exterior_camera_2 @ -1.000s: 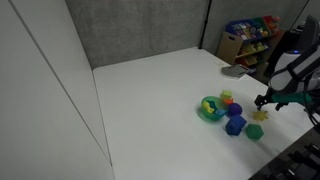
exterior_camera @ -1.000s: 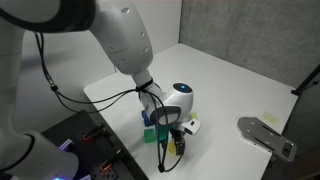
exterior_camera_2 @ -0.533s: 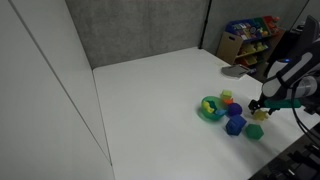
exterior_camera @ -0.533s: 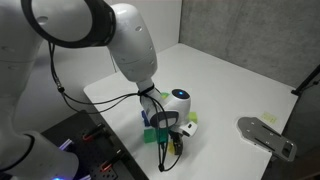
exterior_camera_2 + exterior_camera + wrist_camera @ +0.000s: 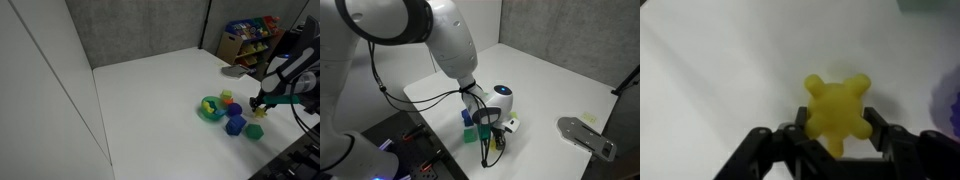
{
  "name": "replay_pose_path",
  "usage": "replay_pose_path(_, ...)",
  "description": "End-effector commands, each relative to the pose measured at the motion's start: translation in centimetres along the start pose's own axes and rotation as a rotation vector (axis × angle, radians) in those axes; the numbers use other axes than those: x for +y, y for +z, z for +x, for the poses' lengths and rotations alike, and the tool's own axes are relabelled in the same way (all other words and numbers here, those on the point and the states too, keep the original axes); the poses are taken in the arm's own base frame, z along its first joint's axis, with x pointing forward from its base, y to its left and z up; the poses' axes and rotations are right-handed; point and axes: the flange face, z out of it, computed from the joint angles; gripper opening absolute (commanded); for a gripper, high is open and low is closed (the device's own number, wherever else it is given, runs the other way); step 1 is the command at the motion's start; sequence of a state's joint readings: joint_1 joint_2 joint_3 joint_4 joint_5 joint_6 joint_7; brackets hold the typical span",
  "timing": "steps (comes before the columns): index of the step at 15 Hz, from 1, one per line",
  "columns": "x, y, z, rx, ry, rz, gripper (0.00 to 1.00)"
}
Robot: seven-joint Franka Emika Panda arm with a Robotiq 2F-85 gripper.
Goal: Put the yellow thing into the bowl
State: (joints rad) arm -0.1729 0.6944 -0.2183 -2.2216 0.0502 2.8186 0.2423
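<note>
The yellow thing [image 5: 837, 108], a bright star-shaped block, fills the middle of the wrist view on the white table. My gripper [image 5: 839, 126] has its two black fingers at the block's left and right sides, still closing on it. In an exterior view the gripper [image 5: 259, 104] hangs low over the table with the yellow thing [image 5: 261, 114] under it, to the right of the green bowl [image 5: 210, 108]. The bowl stands a few block-widths away, with some small pieces in it. In an exterior view the gripper [image 5: 491, 139] is at the table's near edge.
Blue blocks [image 5: 234, 120], a green cube [image 5: 255, 131] and a pale yellow-green cube [image 5: 227, 96] lie between the bowl and the gripper. The table edge runs close behind the gripper. A shelf of colourful packs [image 5: 250, 38] stands beyond the table. A grey metal plate [image 5: 585, 135] sits on the table.
The jaws are closing in from wide open on the yellow thing. The arm has come down a little.
</note>
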Motion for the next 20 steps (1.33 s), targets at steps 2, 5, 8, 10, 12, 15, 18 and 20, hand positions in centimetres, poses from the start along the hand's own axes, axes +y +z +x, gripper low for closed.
replay_pose_path(2, -2.2, -6.1, -0.5, 0.03, -0.02, 0.028, 0.26)
replay_pose_path(5, -4.7, -9.7, -1.6, 0.074, -0.058, 0.054, 0.21)
replay_pose_path(8, -7.5, -12.9, -3.2, 0.116, -0.106, 0.085, 0.17)
replay_pose_path(10, -9.5, -14.5, -4.3, 0.136, -0.135, 0.103, 0.17)
replay_pose_path(12, -11.5, -15.5, -5.2, 0.157, -0.166, 0.126, 0.17)
replay_pose_path(15, -14.8, -16.1, -6.2, 0.174, -0.2, 0.144, 0.17)
replay_pose_path(18, -17.5, -16.1, -7.0, 0.165, -0.207, 0.141, 0.17)
replay_pose_path(20, -18.4, -16.1, -7.6, 0.163, -0.215, 0.138, 0.69)
